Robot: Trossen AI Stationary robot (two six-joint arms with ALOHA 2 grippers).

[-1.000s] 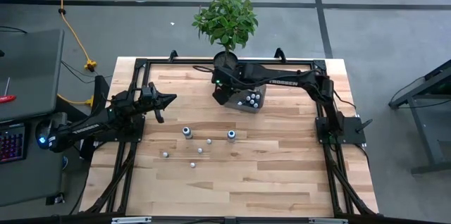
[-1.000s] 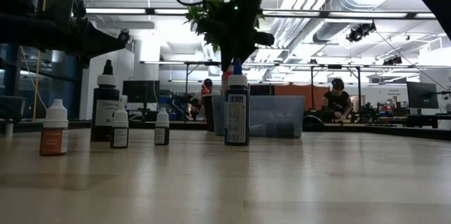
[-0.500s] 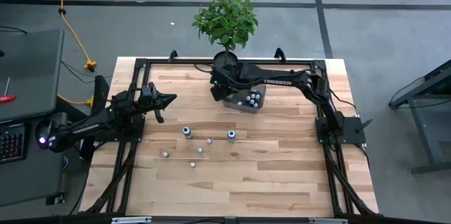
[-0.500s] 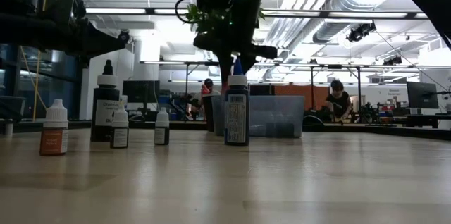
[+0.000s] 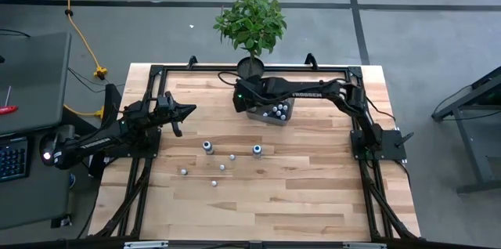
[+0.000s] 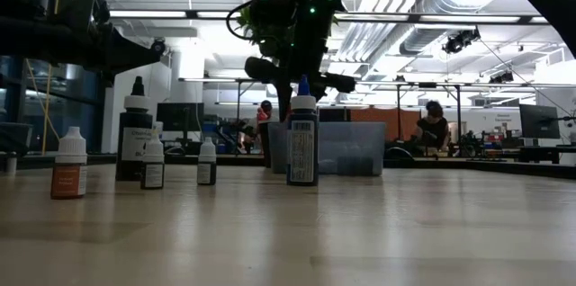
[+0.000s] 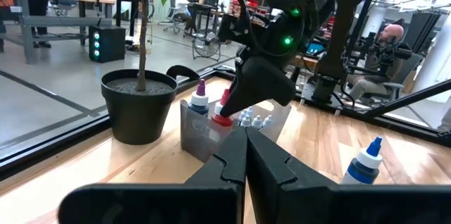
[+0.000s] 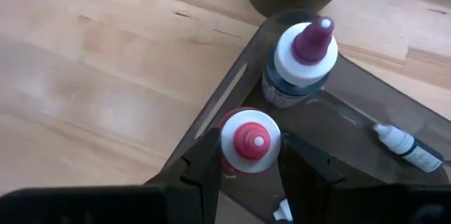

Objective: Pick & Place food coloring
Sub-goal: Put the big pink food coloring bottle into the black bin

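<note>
Red-capped food coloring bottle (image 8: 249,141) stands clasped between the right fingers (image 8: 206,155) inside the bin (image 8: 352,122); left fingers (image 7: 243,162) closed.

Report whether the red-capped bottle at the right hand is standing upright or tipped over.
Upright. The red-capped bottle stands cap-up inside the clear bin, between the right hand's fingers, beside the upright purple-capped bottle.

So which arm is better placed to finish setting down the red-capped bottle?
The right. Its gripper is over the clear rectangular plastic bin, its fingers either side of the red-capped food coloring bottle beside a purple-tipped bottle. The left gripper is shut and waits off to the left.
</note>
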